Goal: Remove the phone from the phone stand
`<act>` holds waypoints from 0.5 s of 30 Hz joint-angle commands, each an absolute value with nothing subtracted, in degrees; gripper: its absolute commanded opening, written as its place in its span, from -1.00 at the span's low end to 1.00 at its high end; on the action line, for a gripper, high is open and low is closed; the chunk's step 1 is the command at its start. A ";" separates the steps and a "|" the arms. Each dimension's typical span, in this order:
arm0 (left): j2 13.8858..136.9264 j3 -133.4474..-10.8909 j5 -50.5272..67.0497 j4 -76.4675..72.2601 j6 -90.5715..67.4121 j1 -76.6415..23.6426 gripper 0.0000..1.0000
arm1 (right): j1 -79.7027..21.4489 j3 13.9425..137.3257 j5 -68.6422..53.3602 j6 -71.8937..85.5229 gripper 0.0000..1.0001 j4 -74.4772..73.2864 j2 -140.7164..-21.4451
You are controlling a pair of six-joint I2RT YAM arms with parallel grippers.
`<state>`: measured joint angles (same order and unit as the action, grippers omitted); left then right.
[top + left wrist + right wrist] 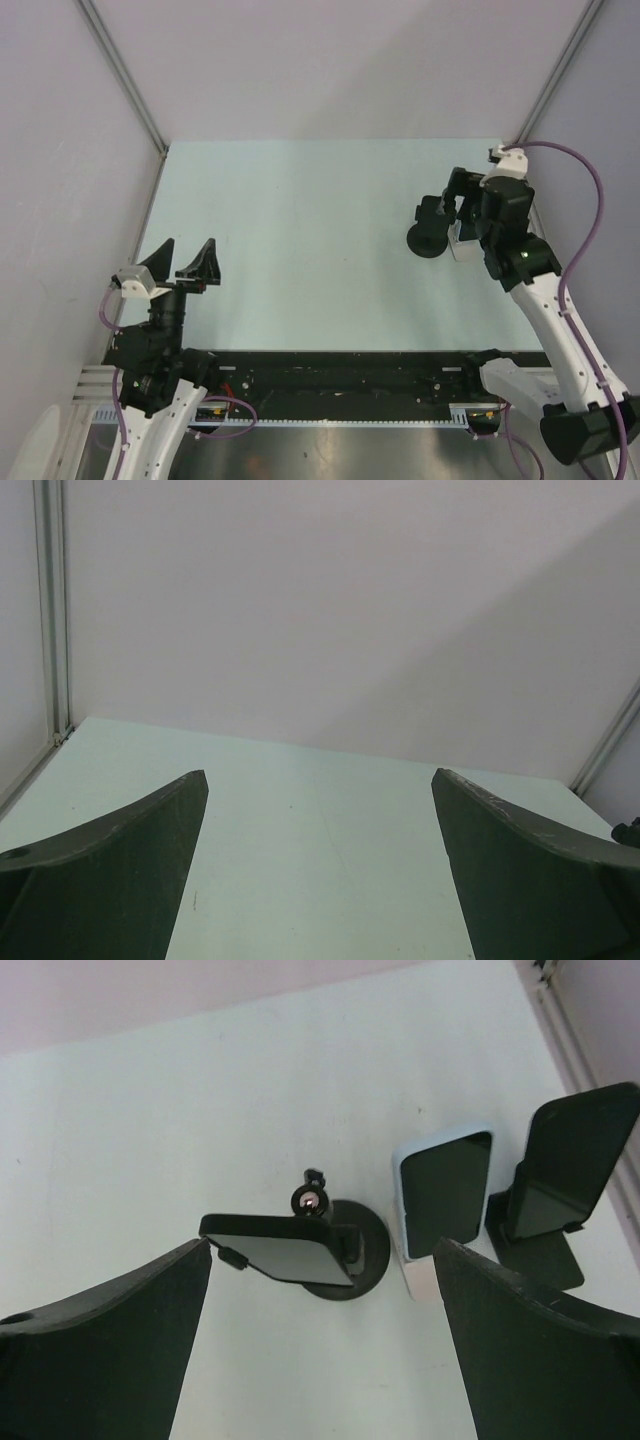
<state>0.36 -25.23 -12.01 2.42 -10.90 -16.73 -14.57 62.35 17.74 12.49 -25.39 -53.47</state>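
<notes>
In the right wrist view, a dark phone [285,1250] sits tilted in the clamp of a black stand with a round base [365,1260]. Right of it, a phone in a light-blue case [445,1192] leans on a pale stand. Further right, a black phone [578,1155] leans on a black stand [540,1258]. My right gripper [322,1247] is open and empty, hovering to the right of the round-base stand with its fingers not yet around the clamped phone. In the top view it [446,205] is to the right of that stand [428,243]. My left gripper [186,260] is open and empty.
The stands are close together near the right wall rail [570,1040]. The pale green table [300,220] is walled at the back and on both sides. The left wrist view shows the table [320,820] and back wall between open fingers [120,870].
</notes>
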 commanded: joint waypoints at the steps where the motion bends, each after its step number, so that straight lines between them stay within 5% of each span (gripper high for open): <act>1: 0.62 -26.28 -12.57 2.55 -9.58 -17.66 1.00 | -19.94 65.74 24.15 13.36 0.99 -26.03 -58.00; 15: 1.32 -26.37 -13.36 2.99 -8.53 -19.95 1.00 | -26.98 70.84 41.57 18.19 0.99 -24.52 -73.29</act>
